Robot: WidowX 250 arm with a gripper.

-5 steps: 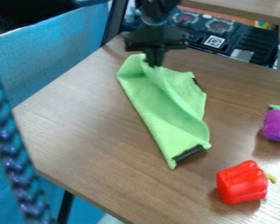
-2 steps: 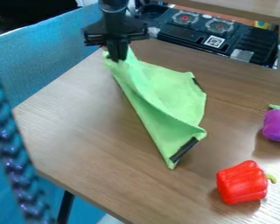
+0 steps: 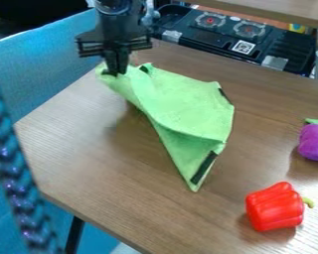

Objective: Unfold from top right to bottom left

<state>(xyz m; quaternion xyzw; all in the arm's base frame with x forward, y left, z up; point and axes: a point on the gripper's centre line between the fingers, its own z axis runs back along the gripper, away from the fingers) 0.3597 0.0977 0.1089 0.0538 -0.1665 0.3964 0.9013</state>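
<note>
Bright green fabric cloth with black edge patches lies partly opened across the middle of the brown wooden table, one pointed corner aimed near, a fold running along its left side. Its far left corner is raised, clamped in the black two-finger gripper, whose fingers look pressed together, though they blur somewhat. Near right sits a shiny red toy pepper; farther right, a plush purple toy vegetable.

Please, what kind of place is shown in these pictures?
Perhaps a robot test area: a robot gripper hangs over a wooden table, a toy red pepper lies there, and a stove-like unit stands behind.
</note>
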